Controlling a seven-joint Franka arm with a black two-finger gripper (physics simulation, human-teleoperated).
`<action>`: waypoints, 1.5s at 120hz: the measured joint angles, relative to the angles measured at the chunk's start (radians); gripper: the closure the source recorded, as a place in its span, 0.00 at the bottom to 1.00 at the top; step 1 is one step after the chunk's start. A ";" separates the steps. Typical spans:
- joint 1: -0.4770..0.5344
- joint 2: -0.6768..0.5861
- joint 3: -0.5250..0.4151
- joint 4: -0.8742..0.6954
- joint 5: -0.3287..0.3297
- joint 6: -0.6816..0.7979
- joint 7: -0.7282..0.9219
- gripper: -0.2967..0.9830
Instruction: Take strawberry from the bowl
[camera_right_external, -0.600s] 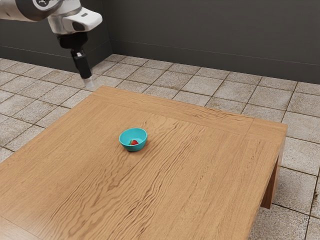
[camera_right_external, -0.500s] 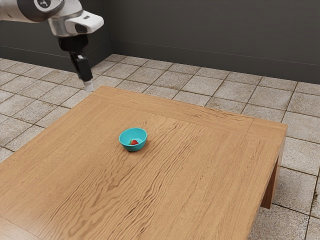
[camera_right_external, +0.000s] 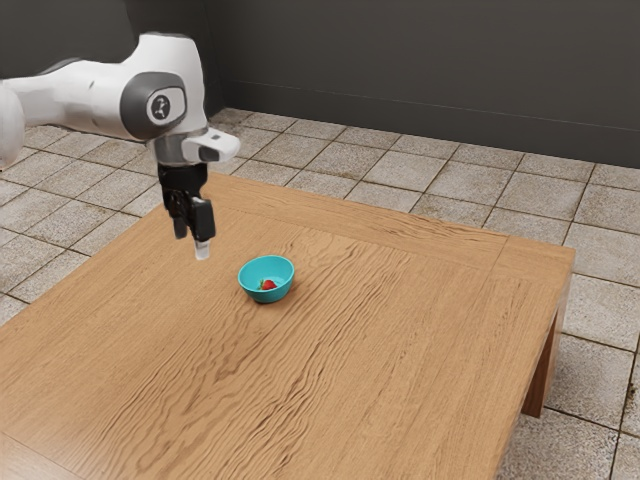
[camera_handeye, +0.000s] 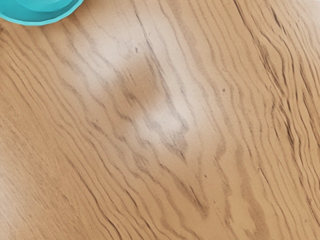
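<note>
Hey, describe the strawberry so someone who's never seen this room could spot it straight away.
Find the big wooden table on the tiled floor. On it sits a round turquoise bowl. The strawberry lies inside, a small red thing with a touch of green, its red standing out against the turquoise around it.

From my feed I see a light brown wooden bench (camera_right_external: 400, 350), its top marked with dark, wavy grain and a board seamed along the far edge. It runs out of the exterior view on the near side; under the exterior view's right edge I can make out a wooden leg (camera_right_external: 538, 388). A turquoise bowl (camera_right_external: 262, 298) stands upright on it, left of the middle in the exterior view and nearer the far edge. My wrist view gives me pale sheen on the wood near part of the bowl's rim.
</note>
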 joint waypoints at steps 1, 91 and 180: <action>0.004 0.003 0.000 -0.003 0.000 0.009 0.003 0.23; -0.009 0.290 -0.046 0.079 0.003 0.369 0.271 0.23; 0.047 0.484 -0.042 0.232 -0.041 0.466 0.488 0.37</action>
